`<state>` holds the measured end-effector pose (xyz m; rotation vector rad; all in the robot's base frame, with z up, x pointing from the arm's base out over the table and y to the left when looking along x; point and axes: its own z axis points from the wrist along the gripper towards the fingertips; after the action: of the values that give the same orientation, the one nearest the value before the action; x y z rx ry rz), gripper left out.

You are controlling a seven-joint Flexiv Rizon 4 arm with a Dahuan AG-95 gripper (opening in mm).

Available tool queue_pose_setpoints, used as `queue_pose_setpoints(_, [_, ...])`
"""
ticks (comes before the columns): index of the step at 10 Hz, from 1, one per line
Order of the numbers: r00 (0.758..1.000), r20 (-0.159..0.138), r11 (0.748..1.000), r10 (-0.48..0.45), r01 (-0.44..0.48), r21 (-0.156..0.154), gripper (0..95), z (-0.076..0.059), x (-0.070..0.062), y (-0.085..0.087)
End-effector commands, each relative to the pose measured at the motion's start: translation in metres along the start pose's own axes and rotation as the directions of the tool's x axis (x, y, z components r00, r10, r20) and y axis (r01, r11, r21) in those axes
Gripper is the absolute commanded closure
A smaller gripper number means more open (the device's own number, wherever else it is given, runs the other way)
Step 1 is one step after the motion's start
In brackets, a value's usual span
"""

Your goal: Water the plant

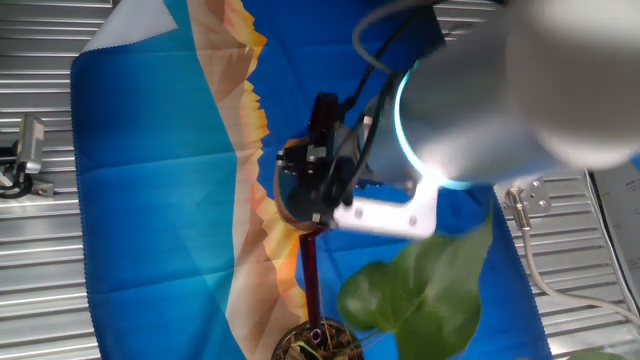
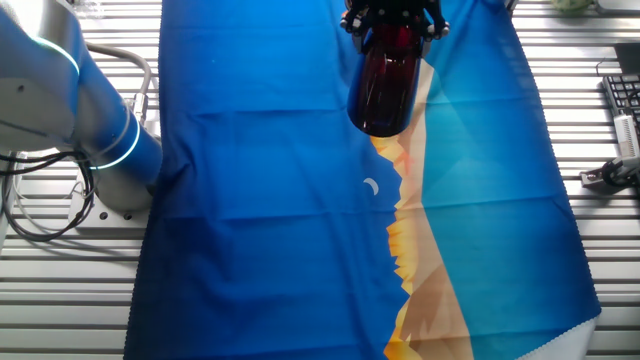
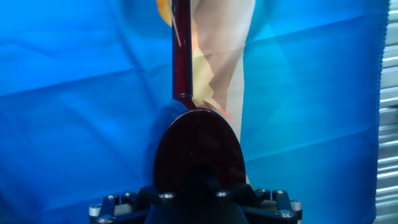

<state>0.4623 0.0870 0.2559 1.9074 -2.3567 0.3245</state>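
My gripper [image 1: 318,150] is shut on the dark red translucent watering can [image 1: 296,196] and holds it above the blue cloth. The can's long spout [image 1: 310,270] reaches to the plant's round pot of dark soil [image 1: 318,343] at the bottom edge. A large glossy green leaf [image 1: 420,290] hangs beside the spout. In the other fixed view the gripper [image 2: 393,16] holds the can [image 2: 384,85] at the top edge; the plant is out of view there. In the hand view the can's body [image 3: 198,146] fills the space in front of the gripper [image 3: 198,202], and the spout [image 3: 181,50] points away.
A blue, orange and beige cloth [image 1: 170,200] covers the slatted metal table [image 1: 40,260]. A metal clamp [image 1: 25,150] sits at the left. The arm's base [image 2: 100,140] and cables stand beside the cloth. A keyboard [image 2: 625,100] lies at the edge.
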Motion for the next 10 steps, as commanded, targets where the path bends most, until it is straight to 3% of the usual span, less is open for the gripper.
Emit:
queue_pose_setpoints(1, [0.998, 0.063, 1.000, 0.026, -0.026, 0.003, 95.0, -0.0014, 0.0016, -0.0003])
queue_pose_setpoints(4, [0.991, 0.126, 0.999, 0.051, -0.052, 0.003, 95.0, -0.0018, 0.0031, -0.0004])
queue_pose_setpoints(9, [0.960, 0.268, 0.996, 0.076, -0.084, 0.019, 95.0, -0.0029, 0.0087, -0.0004])
queue_pose_setpoints(10, [0.958, 0.278, 0.996, 0.074, -0.085, 0.027, 95.0, -0.0027, 0.0109, 0.0004])
